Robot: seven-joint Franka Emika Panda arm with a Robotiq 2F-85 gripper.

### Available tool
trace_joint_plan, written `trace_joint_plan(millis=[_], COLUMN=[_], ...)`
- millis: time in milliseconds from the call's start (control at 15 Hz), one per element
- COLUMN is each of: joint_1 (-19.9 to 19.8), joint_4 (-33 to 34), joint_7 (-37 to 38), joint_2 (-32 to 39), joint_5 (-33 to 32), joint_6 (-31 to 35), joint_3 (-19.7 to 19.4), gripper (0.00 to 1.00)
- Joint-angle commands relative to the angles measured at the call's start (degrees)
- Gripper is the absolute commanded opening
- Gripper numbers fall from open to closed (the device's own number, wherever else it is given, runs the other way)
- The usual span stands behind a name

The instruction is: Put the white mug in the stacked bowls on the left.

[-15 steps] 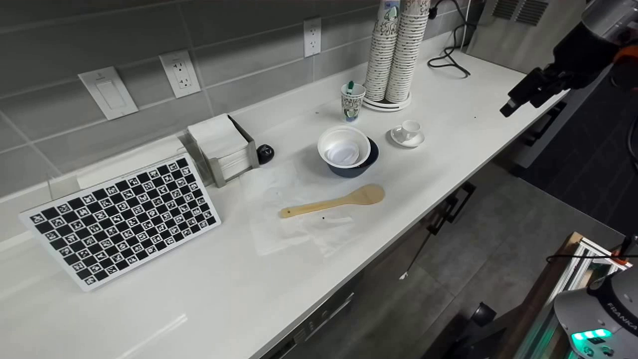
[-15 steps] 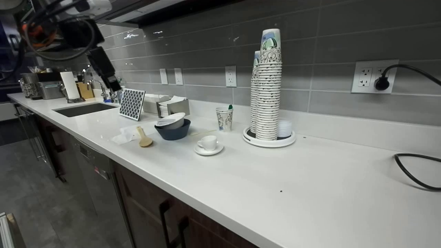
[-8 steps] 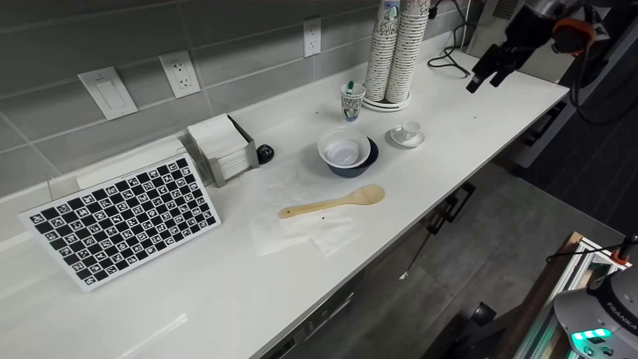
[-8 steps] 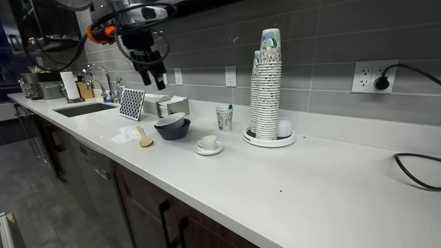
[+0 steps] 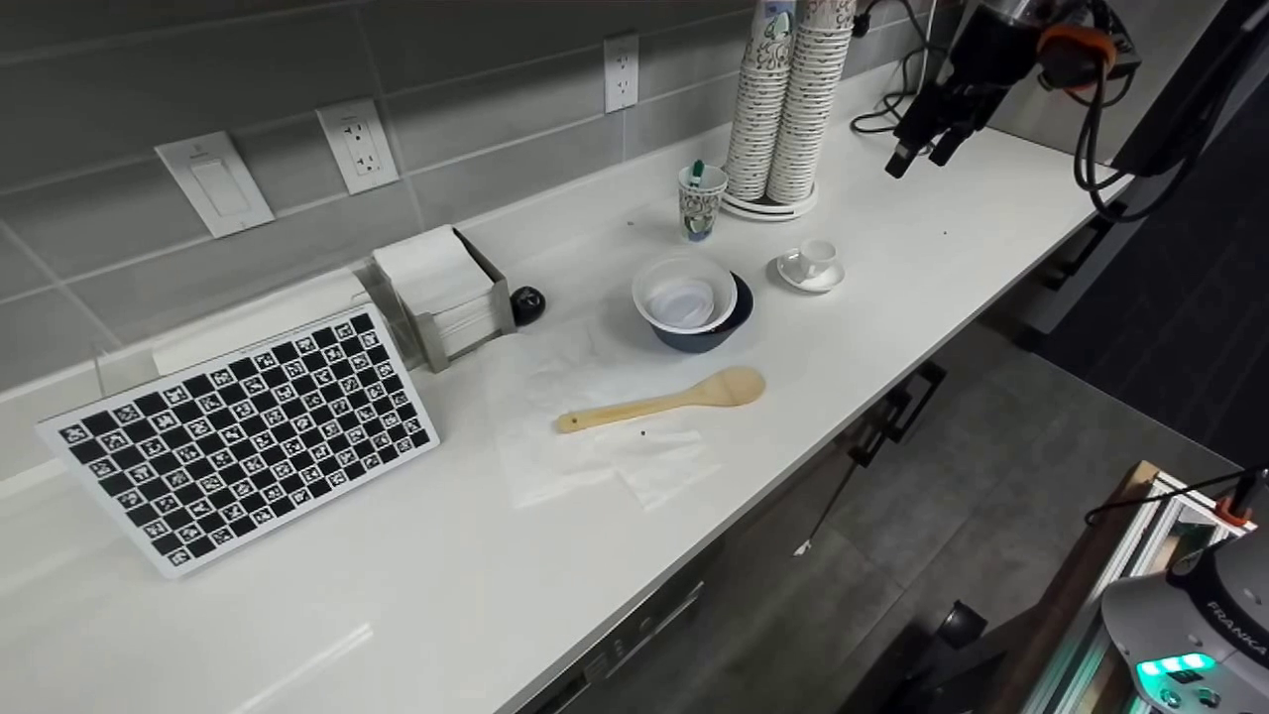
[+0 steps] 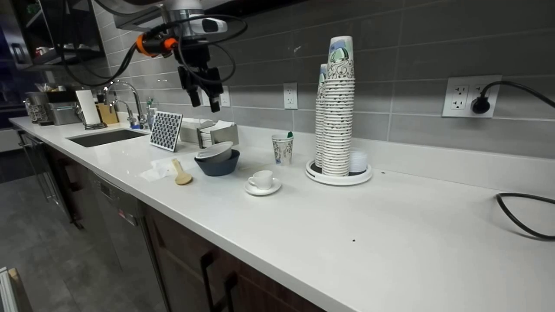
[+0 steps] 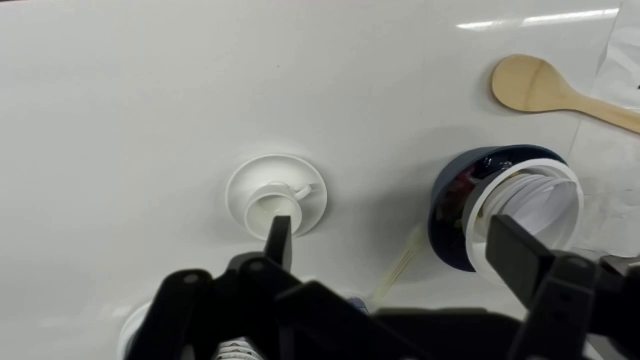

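Note:
The white mug point(image 5: 817, 255) stands upright on a small white saucer point(image 5: 805, 283) on the counter. In the wrist view the mug point(image 7: 261, 216) shows from above, its handle pointing to the upper right. The stacked bowls are a white bowl point(image 5: 684, 260) tilted inside a dark blue bowl point(image 5: 697, 342); the white bowl point(image 7: 475, 255) holds flat white discs or lids. My gripper point(image 7: 391, 220) is open and empty, high above the counter. In the wrist view one fingertip overlaps the mug and the other overlaps the bowls. The gripper also shows in both exterior views point(image 5: 920, 164) point(image 6: 205, 106).
A wooden spoon point(image 5: 729, 387) lies on the front side of the bowls. Tall stacks of paper cups point(image 6: 339, 125) stand on a round tray behind the mug, beside a paper cup with a green-topped item point(image 6: 282, 150). A napkin holder point(image 5: 456, 297) and checkered board point(image 5: 248, 436) stand farther along.
My gripper has moved in over the counter, leftward in one exterior picture and rightward in another, and turned so both fingers show. The mug and bowls have not moved.

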Motion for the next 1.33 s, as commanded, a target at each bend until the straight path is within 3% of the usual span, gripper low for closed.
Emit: trace_joint_plan(millis=[0, 400, 867, 1000, 1067, 1267], joint_1=[-0.8, -2.4, -0.8, -0.3, -0.9, -0.8], joint_4=[0.2, 6.8, 18.4, 21.9, 16.7, 17.5], joint_7=[-0.2, 11.4, 16.1, 15.9, 14.8, 14.8], joint_2=[0.1, 11.2, 27.4, 30.6, 26.9, 28.5], joint_5=[0.3, -2.4, -11.5, -11.3, -10.1, -10.1], joint_6=[-0.1, -0.4, -0.4, -2.5, 0.5, 0.5], joint_3=[0.7, 2.0, 2.1, 2.4, 2.1, 2.1], gripper=[1.0, 1.0, 1.0, 1.0, 1.0, 1.0])
